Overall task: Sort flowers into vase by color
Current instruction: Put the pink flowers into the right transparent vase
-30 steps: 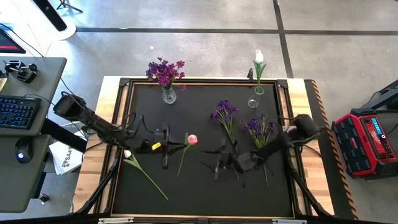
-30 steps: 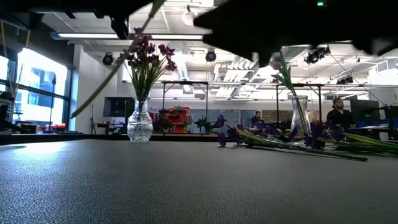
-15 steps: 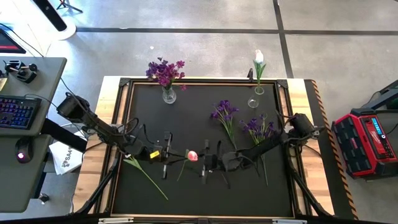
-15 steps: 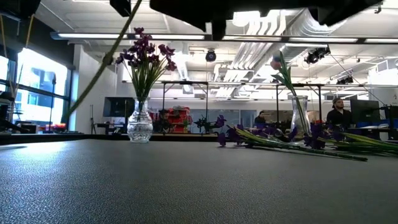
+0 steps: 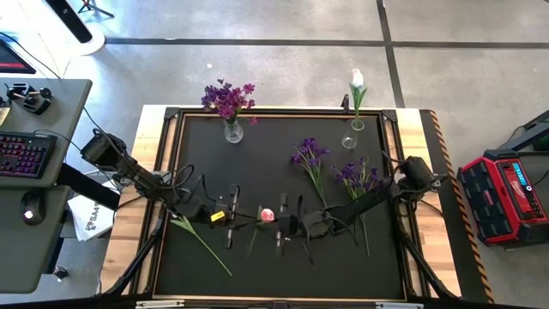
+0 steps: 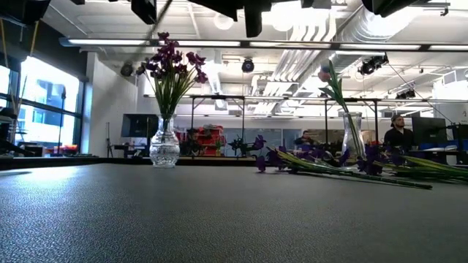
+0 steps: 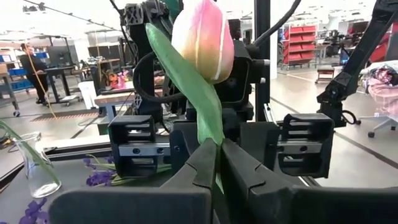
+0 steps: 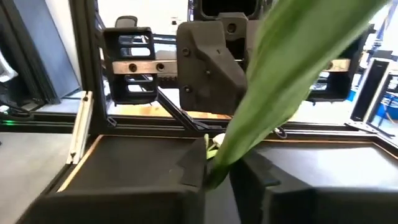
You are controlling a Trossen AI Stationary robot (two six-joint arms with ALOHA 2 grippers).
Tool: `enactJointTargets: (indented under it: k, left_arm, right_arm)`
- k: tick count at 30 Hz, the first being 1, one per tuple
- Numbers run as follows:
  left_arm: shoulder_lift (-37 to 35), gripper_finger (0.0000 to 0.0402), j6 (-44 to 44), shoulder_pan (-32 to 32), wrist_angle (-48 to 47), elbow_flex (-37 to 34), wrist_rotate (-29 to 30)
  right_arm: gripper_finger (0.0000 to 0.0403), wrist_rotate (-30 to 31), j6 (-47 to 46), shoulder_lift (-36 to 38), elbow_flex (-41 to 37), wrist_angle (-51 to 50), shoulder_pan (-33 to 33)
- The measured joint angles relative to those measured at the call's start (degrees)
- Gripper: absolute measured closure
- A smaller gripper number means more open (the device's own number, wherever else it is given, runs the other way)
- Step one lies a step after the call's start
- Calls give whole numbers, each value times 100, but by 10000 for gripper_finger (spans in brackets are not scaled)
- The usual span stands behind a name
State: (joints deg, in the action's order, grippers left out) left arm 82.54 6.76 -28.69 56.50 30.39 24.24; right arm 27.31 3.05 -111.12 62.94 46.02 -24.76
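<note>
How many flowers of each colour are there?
Dark purple clustered flower bunches: 3
Pink tulip: 1
White tulip: 1
Loose green stem, bloom hidden: 1
Total: 6

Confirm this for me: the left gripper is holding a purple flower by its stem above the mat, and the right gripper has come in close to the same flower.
One thing is off: the flower in the left gripper is a pink tulip, not purple, as the left wrist view shows. The rest holds: its fingers pinch the stem above the mat, and the right gripper sits close beside it.
</note>
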Motion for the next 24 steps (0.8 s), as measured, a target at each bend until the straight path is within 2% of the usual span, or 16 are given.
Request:
enactJointTargets:
  k: [3,10,12,17,24]
  left_arm:
    - [0,377,102,-4,-124,0,3]
    - [-2,310,65,4,-535,0,471]
    - [-2,293,-53,2,-689,0,595]
    - [-2,269,-514,5,-1163,0,696]
    - [-2,267,-1120,4,-1669,0,694]
  right_arm:
    - [395,271,26,134,0,-417,-62]
    - [399,1092,-318,805,0,-2015,-419]
    - [399,1492,-457,1022,0,-2611,-582]
    - [401,2979,-1178,1837,0,-4699,-1043]
    - [402,4282,-2480,3322,0,-7953,-1332]
